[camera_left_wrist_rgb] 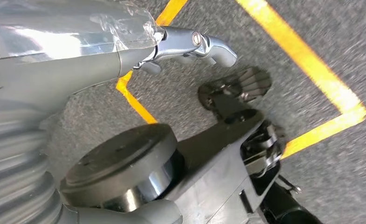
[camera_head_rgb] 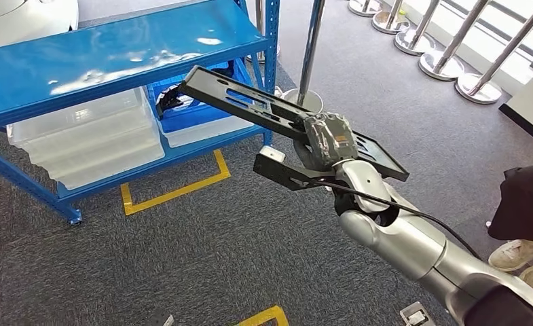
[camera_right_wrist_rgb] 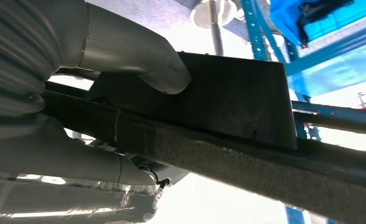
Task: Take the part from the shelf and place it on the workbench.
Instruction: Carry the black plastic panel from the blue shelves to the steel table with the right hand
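The part is a long, flat black plate with slots. It hangs tilted in the air in front of the blue shelf, its far end over the lower tier. My right hand grips it near its middle. In the right wrist view the grey thumb presses on the part's black face, and the other fingers close below its edge. My left hand hangs over the carpet, one finger stretched out, holding nothing.
Clear plastic bins and a blue crate sit on the shelf's lower tier. Yellow tape marks the grey carpet. A metal pole and barrier posts stand behind. A person's shoe is at right.
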